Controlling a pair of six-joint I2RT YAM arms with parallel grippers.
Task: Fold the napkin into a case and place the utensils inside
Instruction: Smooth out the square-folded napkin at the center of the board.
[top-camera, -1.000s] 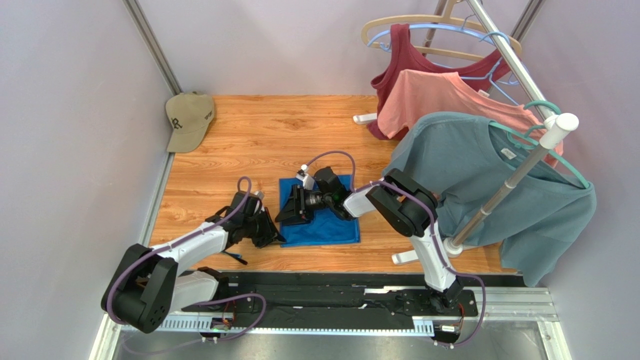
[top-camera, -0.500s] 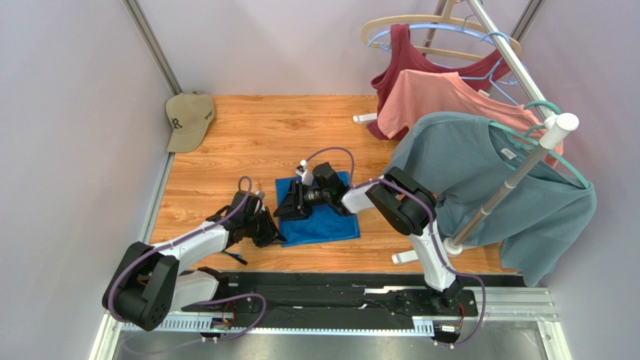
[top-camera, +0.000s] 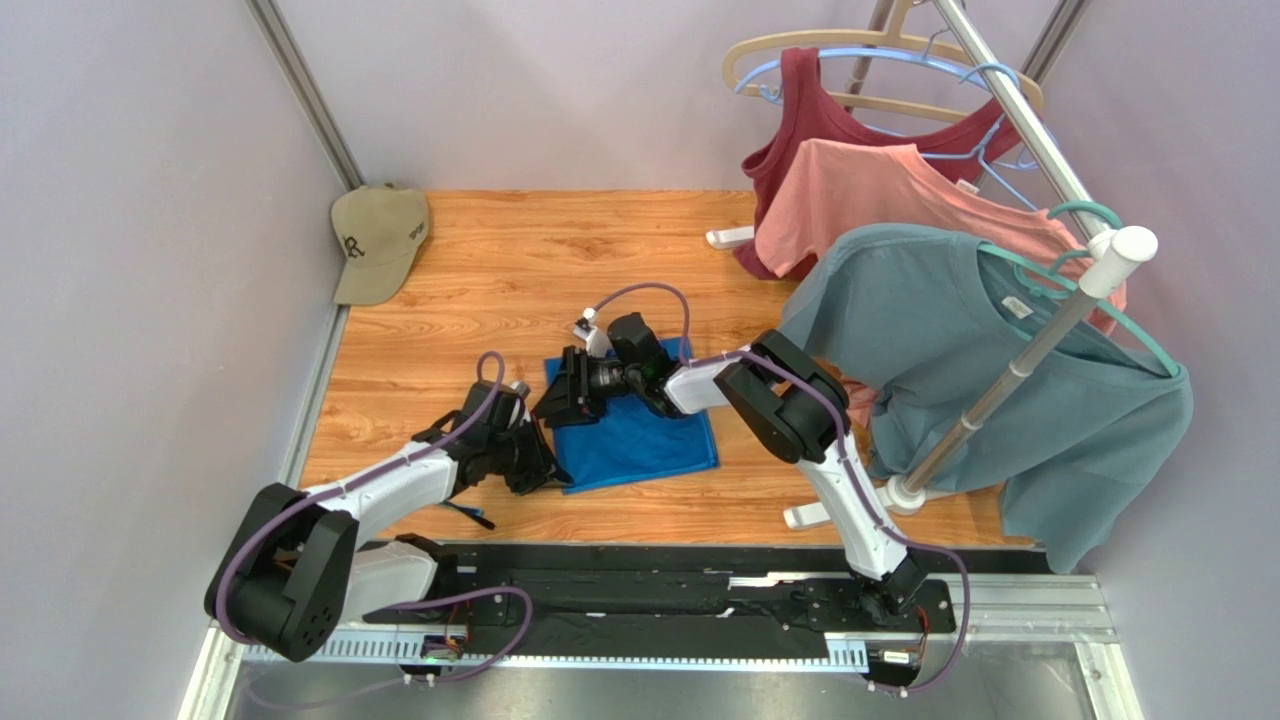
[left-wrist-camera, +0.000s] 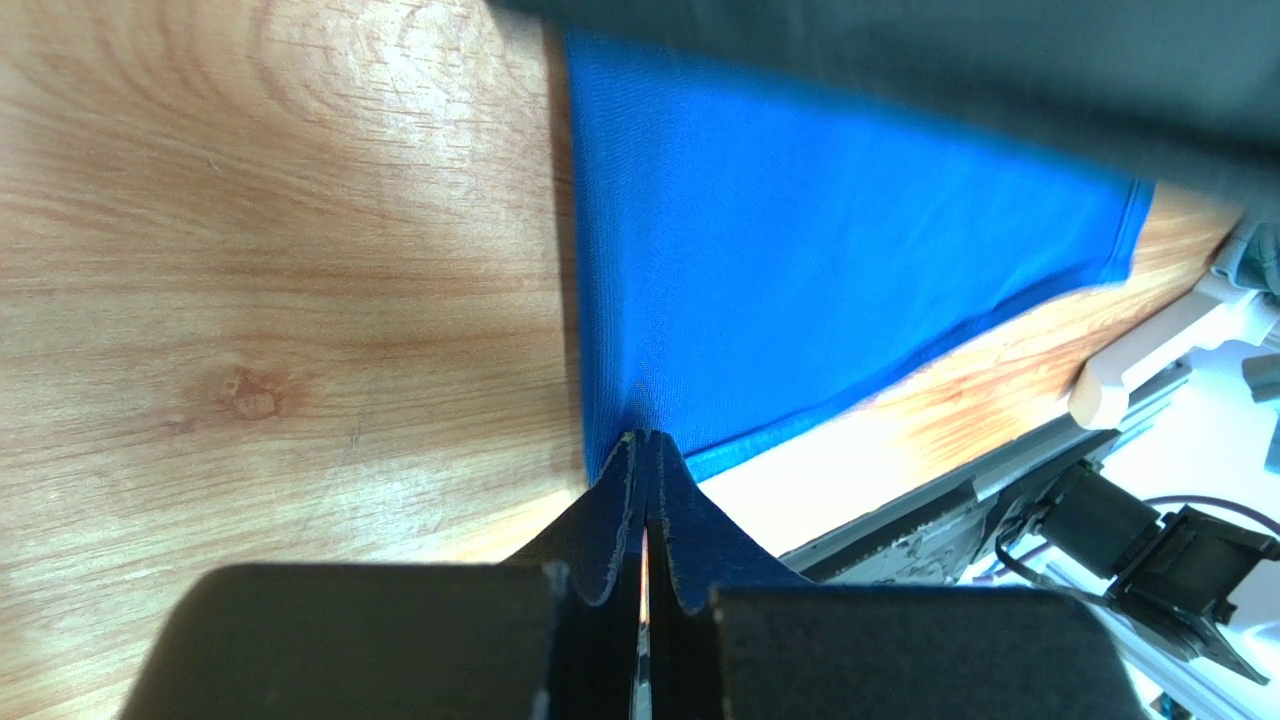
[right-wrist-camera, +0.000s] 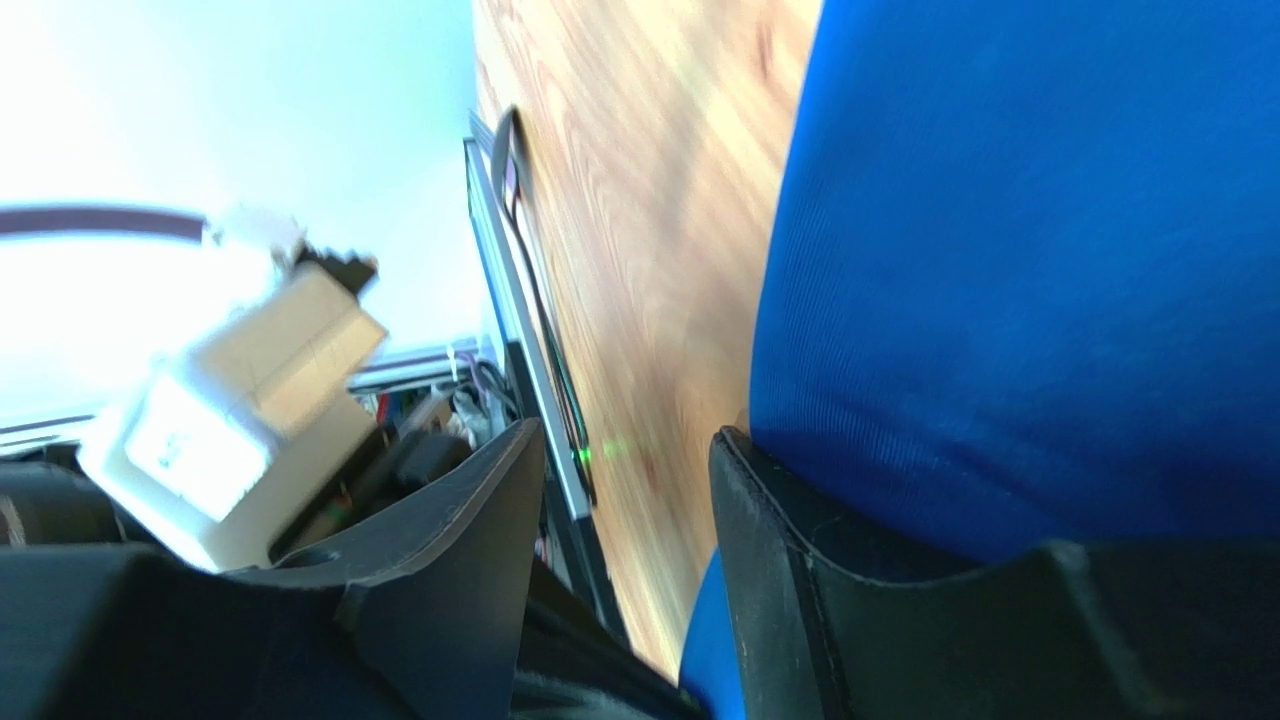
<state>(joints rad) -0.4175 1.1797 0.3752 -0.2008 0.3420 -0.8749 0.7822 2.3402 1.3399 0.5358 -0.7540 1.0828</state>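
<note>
The royal-blue napkin (top-camera: 646, 438) lies flat on the wooden table (top-camera: 526, 270), a little rumpled at its left edge. My left gripper (top-camera: 538, 459) is shut on its near-left corner; in the left wrist view the fingertips (left-wrist-camera: 646, 450) pinch the cloth (left-wrist-camera: 781, 255). My right gripper (top-camera: 568, 405) lies sideways over the far-left edge, open. In the right wrist view bare wood shows between its jaws (right-wrist-camera: 624, 450), and the napkin (right-wrist-camera: 1037, 270) rests against the outside of one finger (right-wrist-camera: 781, 570). A thin dark utensil (top-camera: 469, 516) lies by the left arm near the table's front edge.
A tan cap (top-camera: 377, 240) sits at the far-left corner. A clothes rack on the right carries a teal-grey T-shirt (top-camera: 992, 390), a salmon shirt (top-camera: 887, 195) and a maroon top (top-camera: 812, 135); its white foot (top-camera: 819, 515) rests on the table near the napkin.
My right gripper has moved a little farther away and slightly left at the napkin's far-left edge, and the cloth there has shifted slightly. The left gripper has stayed put, shut on its corner.
</note>
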